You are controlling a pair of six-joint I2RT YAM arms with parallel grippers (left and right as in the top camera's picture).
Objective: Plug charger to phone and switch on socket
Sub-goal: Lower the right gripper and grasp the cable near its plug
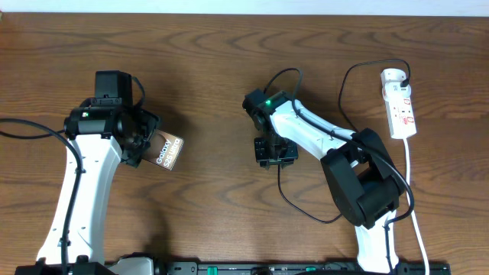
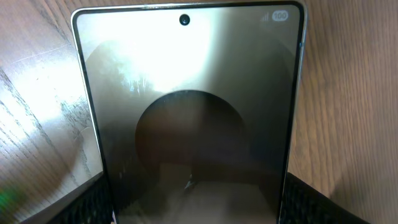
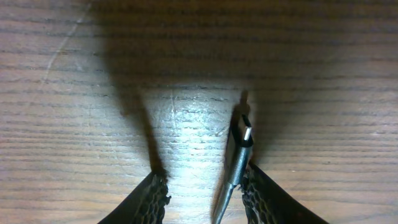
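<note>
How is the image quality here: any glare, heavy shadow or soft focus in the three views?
Overhead: even light and sharp, the phone lettering readable. Left wrist: strong glare whitens the upper screen, with a dark round reflection below it. Right wrist: a bright patch on the table flanked by dark shadow; the charger tip is sharp.

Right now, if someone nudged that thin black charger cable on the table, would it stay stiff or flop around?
Probably floppy: the charger cable lies in loose curves on the table. Being so thin, it likely weighs little and drags easily. Its connector tip looks short and metal-ended, so that part probably stays rigid.
</note>
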